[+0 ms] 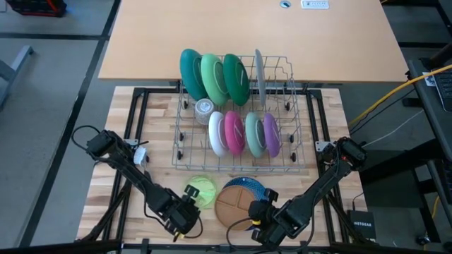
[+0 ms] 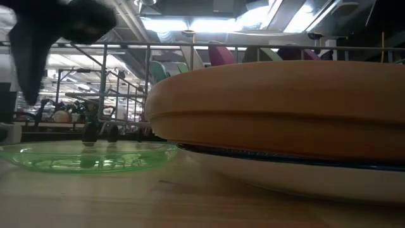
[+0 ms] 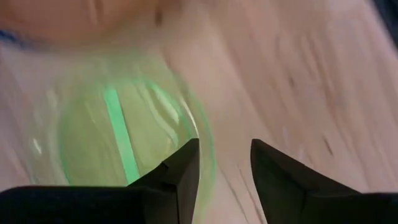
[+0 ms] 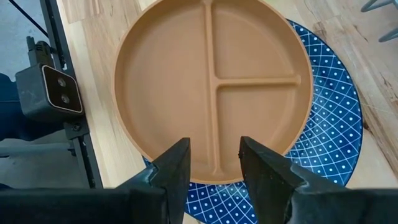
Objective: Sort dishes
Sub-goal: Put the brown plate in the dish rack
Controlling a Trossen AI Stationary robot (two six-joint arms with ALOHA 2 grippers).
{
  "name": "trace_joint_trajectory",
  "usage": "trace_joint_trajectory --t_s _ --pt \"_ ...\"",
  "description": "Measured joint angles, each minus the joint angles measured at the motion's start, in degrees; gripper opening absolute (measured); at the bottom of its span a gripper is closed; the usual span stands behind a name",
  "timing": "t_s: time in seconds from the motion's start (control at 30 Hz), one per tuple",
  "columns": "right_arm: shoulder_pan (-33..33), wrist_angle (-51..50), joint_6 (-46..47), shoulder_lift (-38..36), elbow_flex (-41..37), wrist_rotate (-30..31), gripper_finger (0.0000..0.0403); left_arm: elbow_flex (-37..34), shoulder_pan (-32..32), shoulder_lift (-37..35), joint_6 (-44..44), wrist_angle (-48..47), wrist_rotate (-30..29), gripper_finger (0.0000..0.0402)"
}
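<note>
High view first: both arms are down at the near edge of the butcher-block table (image 1: 113,141), with the wire dish rack (image 1: 244,152) beyond them loaded with upright plates. The left gripper (image 1: 185,214) sits right at the pale green plate (image 1: 202,189), which lies flat on the wood. Its fingers (image 3: 180,174) stand partly apart with bare table between them, nothing in hand, the plate's rim just beside one tip.

Over on the other side, the right gripper (image 1: 263,220) hovers at the near edge of the tan divided plate (image 4: 211,87), which is stacked on the blue patterned plate (image 4: 336,124). Its jaws are parted about halfway and empty too.

Risks from here? That green plate is thin and lies flush, so a fingertip could skate over the rim or shove it toward the tan stack. On the right, a pinch that goes too deep could catch both stacked plates together, or drag the blue one along. And the two grippers work close together, so a crossing reach invites a knock.

Low view shows pale scuffed wood, then the rack's wires, and a dim workshop under bright ceiling strip lights.
</note>
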Motion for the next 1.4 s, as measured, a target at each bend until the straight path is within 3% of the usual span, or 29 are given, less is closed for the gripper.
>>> trace_joint_trajectory --t_s 0.4,0.57,0.77,1.23,1.4 --pt "0.00 -0.05 -0.09 0.00 0.00 0.00 0.0144 0.32 3.24 0.03 27.09 20.18 -3.70 0.0134" --pt "0.00 -0.03 -0.09 0.00 0.00 0.00 0.0144 0.18 5.98 1.35 28.66 21.86 -2.95 0.0134" --pt "0.00 -0.05 -0.10 0.00 0.00 0.02 0.0144 0.18 7.18 2.64 29.88 21.42 3.55 0.0134" --pt "0.00 -0.14 -0.15 0.00 0.00 -0.40 0.0144 0.16 8.80 7.63 36.02 22.86 5.12 0.0133" --pt "0.00 -0.14 -0.15 0.00 0.00 -0.42 0.0144 0.16 8.76 7.85 37.74 23.53 4.79 0.0097"
